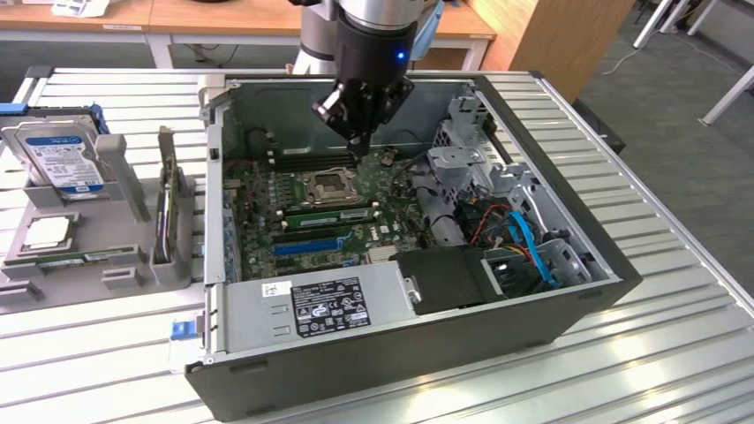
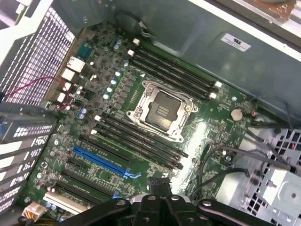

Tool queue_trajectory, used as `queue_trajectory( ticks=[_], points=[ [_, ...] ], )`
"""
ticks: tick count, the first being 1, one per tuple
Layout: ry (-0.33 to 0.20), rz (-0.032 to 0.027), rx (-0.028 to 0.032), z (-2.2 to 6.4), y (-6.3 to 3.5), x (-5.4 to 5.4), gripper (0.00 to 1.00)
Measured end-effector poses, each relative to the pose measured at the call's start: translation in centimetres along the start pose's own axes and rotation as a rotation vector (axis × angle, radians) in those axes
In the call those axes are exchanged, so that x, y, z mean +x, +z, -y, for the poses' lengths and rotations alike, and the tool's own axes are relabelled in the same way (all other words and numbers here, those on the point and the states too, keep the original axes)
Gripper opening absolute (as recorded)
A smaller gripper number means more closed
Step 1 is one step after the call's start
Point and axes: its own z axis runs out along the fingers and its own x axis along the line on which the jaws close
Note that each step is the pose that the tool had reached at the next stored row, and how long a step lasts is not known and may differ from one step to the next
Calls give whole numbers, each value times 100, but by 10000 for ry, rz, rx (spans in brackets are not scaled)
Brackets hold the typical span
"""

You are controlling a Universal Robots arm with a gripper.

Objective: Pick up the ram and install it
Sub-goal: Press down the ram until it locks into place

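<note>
A slatted metal table (image 1: 659, 291) is carrying everything, with wooden desks standing behind it. On it an open computer case (image 1: 471, 336) is lying on its side. I am hanging inside it over the large green motherboard (image 1: 265, 190), my gripper (image 1: 359, 134) pinched fully shut and gripping nothing, its dark fingertips (image 2: 159, 184) pointing down near the square metal processor socket (image 2: 160, 109). Long black memory slots (image 2: 136, 136) are running along both sides of that socket, one holding a green memory stick, and a blue slot (image 2: 101, 162) is lying further out.

Around me the case is crowding in: a grey power supply (image 1: 318, 305) with a black-and-white label on the near wall, and a metal drive cage (image 1: 465, 159) with red and blue cables (image 1: 531, 243) toward the exterior view's right.

The ram (image 1: 169, 212) is sitting well apart from me, outside the case toward the exterior view's left. As far as I can tell it is the narrow green strip low in a grey holder (image 1: 112, 274). That holder is also carrying a silver hard drive (image 1: 59, 155) with a blue-and-white label, a square chip (image 1: 48, 231), and a tall expansion card standing on its edge.
</note>
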Motion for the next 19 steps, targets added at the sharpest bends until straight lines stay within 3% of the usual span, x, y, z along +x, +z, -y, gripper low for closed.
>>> queue_trajectory(
  ticks=[19],
  points=[
    [2041,70,178,1,13,1,10]
  ],
)
